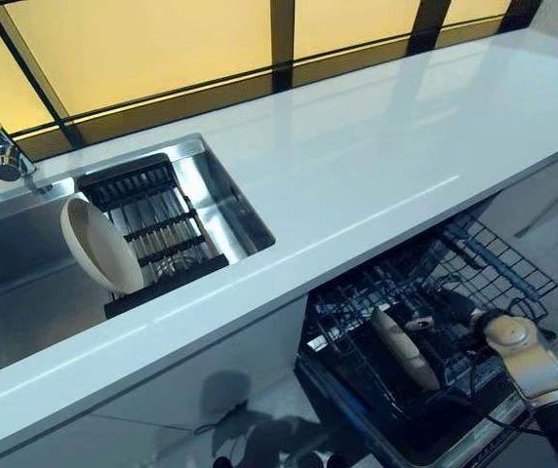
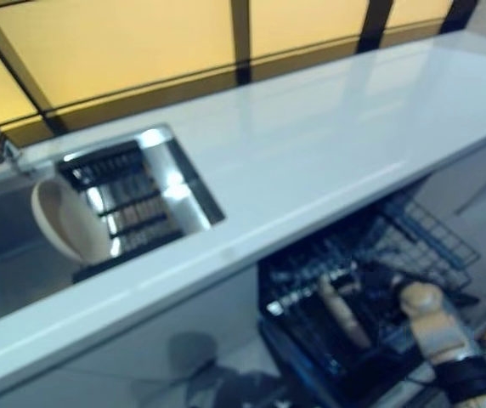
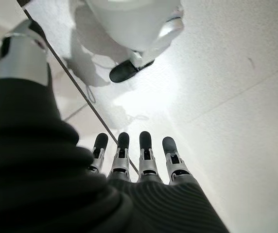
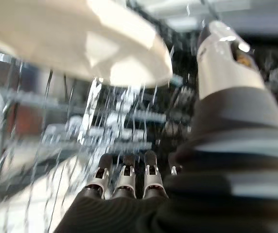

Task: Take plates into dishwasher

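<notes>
Right hand at lower right, fingers straight, holding nothing, beside a cream plate standing in the dishwasher rack. Left hand fingers straight, empty, over the floor. Second plate leans in the sink rack, upper left.

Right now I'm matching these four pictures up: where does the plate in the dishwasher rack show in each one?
Left eye view: plate on edge in the dishwasher rack, lower right, below the counter.
Right eye view: same plate, lower right.
Left wrist view: not in it; only floor past the left hand.
Right wrist view: plate fills the top, past the right hand.
Shared landmark: the rack's wires.
</notes>
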{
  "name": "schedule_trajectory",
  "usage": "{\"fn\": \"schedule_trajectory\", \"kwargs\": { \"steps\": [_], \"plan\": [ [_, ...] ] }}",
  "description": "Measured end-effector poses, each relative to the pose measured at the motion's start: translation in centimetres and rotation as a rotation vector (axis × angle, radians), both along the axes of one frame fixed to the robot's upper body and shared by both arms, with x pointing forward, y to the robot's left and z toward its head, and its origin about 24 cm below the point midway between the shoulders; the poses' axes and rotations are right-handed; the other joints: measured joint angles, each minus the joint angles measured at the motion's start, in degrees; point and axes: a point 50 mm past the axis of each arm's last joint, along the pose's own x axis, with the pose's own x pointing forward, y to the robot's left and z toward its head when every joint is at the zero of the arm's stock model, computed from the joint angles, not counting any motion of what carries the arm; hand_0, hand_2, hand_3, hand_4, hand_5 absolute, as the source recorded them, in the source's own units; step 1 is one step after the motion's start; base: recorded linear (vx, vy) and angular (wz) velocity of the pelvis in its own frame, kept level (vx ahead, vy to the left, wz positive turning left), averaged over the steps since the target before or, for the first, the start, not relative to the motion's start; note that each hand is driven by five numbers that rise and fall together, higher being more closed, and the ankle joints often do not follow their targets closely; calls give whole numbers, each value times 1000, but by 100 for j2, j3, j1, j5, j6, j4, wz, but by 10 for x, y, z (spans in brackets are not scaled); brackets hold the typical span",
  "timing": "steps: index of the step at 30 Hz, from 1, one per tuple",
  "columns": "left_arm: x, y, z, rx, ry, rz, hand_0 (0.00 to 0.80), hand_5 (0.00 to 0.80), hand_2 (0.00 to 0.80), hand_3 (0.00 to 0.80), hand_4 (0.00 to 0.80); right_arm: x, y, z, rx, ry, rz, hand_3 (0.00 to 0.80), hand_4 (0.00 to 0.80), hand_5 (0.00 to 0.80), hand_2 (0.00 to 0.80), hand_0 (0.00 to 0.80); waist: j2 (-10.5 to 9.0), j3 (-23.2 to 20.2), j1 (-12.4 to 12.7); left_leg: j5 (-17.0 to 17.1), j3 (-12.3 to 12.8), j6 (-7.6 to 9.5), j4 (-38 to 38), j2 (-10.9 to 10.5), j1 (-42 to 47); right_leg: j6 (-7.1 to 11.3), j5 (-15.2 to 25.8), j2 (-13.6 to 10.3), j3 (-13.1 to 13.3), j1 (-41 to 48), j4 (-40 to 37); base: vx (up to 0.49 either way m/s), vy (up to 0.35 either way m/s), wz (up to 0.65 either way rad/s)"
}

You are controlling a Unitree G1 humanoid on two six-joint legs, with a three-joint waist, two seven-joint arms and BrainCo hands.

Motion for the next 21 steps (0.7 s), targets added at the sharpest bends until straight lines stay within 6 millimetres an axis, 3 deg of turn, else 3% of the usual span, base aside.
{"fn": "schedule_trajectory", "kwargs": {
  "steps": [7, 13, 15, 18, 21],
  "plan": [
    [6, 3, 3, 9, -12, -3, 0, 0, 0, 0, 0, -7, -31, 21, -21, 20, -90, 0, 0, 0, 0, 0, -231, -162, -5, -2, 34, -2, -20, 7, 115, 0, 0, 11, 16, 88, 1, 36, -23, -2],
    [1, 5, 2, 16, 14, 5, 0, 0, 0, 0, 0, -15, -78, 43, -52, 46, -262, 0, 0, 0, 0, 0, -295, -260, 12, -3, 70, -4, -20, 28, 154, -9, 6, 34, 66, 100, 1, 38, -31, -3],
    [-1, 5, 1, 16, 19, 6, 0, 0, 0, 0, 0, -19, -96, 55, -61, 27, -337, 0, 0, 0, 0, 0, -314, -305, 25, 3, 69, -13, -9, 39, 154, -10, 6, 45, 63, 102, 1, 23, -34, -2],
    [-3, 6, 1, 18, 23, 7, 0, 0, 0, 0, 0, -16, -103, 72, -35, -44, -391, 0, 0, 0, 0, 0, -329, -348, 3, 3, 65, -14, 4, 50, 161, -18, 11, 58, 69, 113, 0, 14, -24, -1],
    [0, 6, 2, 22, 21, -2, 0, 0, 0, 0, 0, -8, -105, 102, 33, -194, -453, 0, 0, 0, 0, 0, -334, -411, 20, 6, 26, -18, 28, 60, 170, -25, 14, 67, 44, 153, -1, 2, -11, 5]
  ]
}}
